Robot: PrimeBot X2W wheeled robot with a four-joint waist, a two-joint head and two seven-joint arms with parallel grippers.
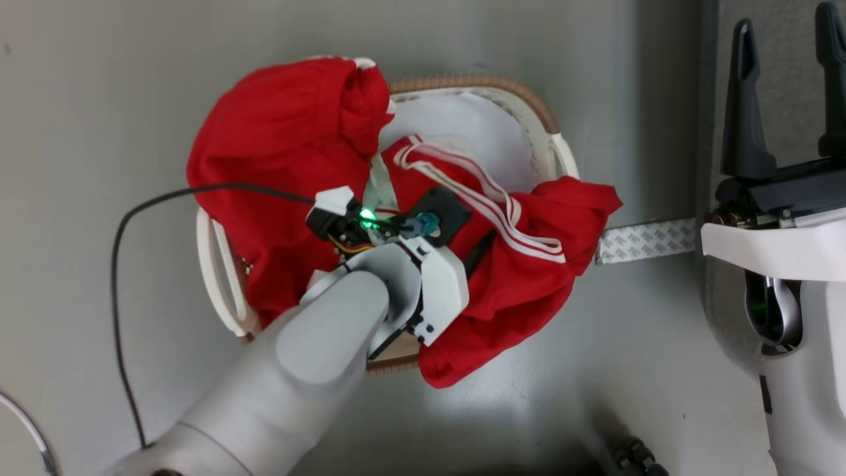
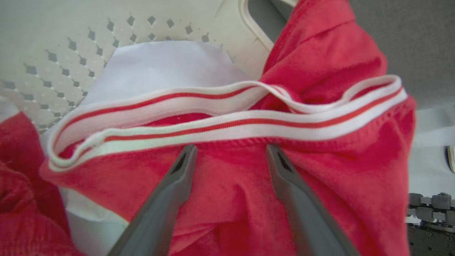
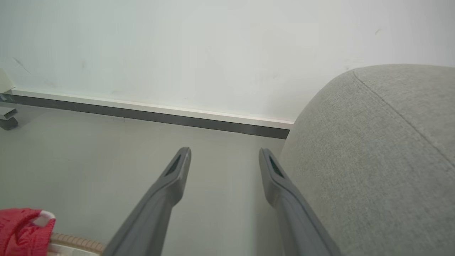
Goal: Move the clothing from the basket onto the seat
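While right gripper (image 3: 224,153) sits wide beside sofa (image 3: 373,160), left gripper (image 2: 229,149) hangs wide over clothing (image 2: 320,167) in basket (image 2: 53,39).

head view straight down, basket (image 1: 476,82) shared

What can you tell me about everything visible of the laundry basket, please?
The basket is white plastic with rounded corners, a brown woven-looking rim, loop handles at both ends and diamond-shaped holes in its walls. It stands upright on the grey floor. Red clothing spills over its rim on two sides; a pale pad lies inside. The open left tool points into it.
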